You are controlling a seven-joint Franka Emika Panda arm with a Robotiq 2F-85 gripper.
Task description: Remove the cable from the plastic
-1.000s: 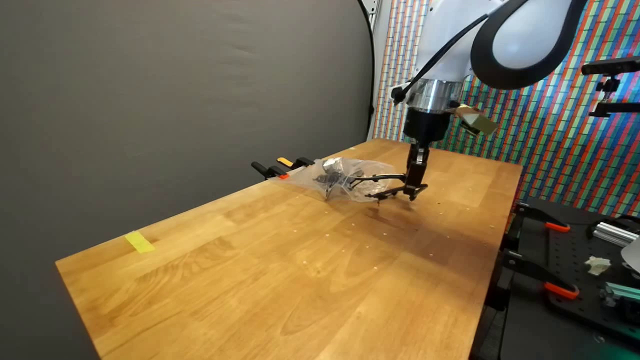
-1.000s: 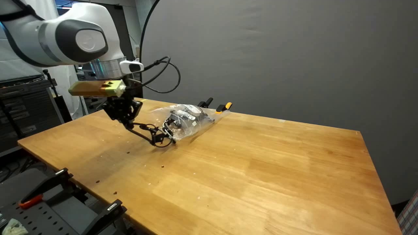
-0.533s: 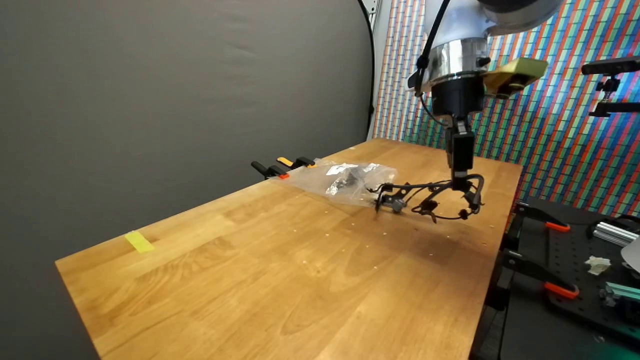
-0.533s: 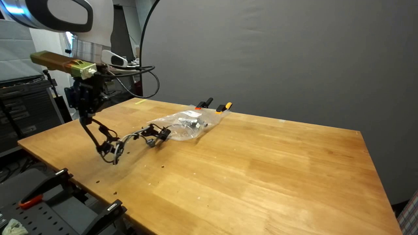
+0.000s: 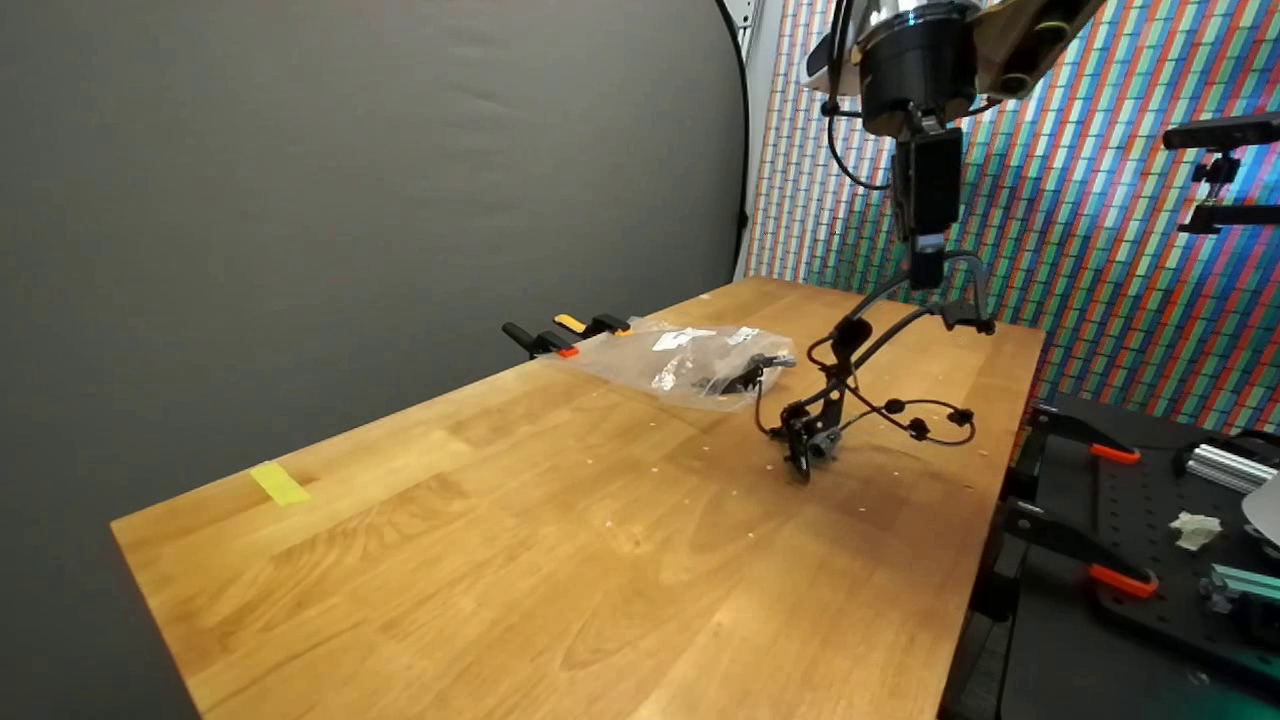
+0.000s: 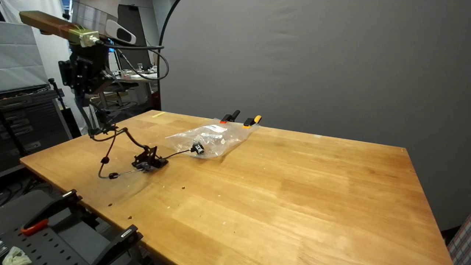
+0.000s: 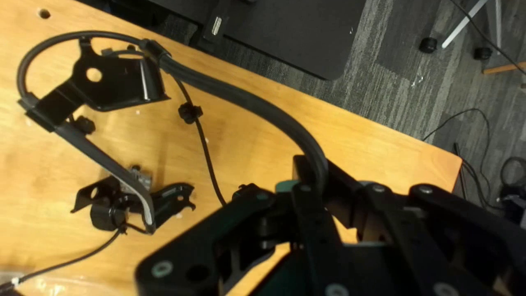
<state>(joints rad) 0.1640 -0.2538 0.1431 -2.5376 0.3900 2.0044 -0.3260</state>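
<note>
The clear plastic bag [image 5: 640,362] lies flat on the wooden table near its back edge; it also shows in an exterior view [image 6: 224,136]. My gripper [image 5: 928,268] is raised above the table, to the side of the bag, and shut on the black cable [image 7: 254,100]. The cable's bend passes between the fingers in the wrist view [image 7: 314,176]. The cable hangs down with black brackets [image 6: 149,159], the lowest at or near the table top. A thin lead runs to a black connector [image 6: 198,148] at the bag's near end. I cannot tell whether this connector lies in or on the bag.
Two clamps, one orange and black [image 6: 229,117] and one yellow and black [image 6: 252,121], sit at the table edge by the bag's far end. A yellow tape strip [image 5: 280,484] is on the table [image 5: 500,560]. A dark side table [image 6: 55,239] stands beside it.
My gripper has moved up and away from the bag with the cable. Most of the cable has come out of the bag. The bag lies flatter and stays at the clamps.
</note>
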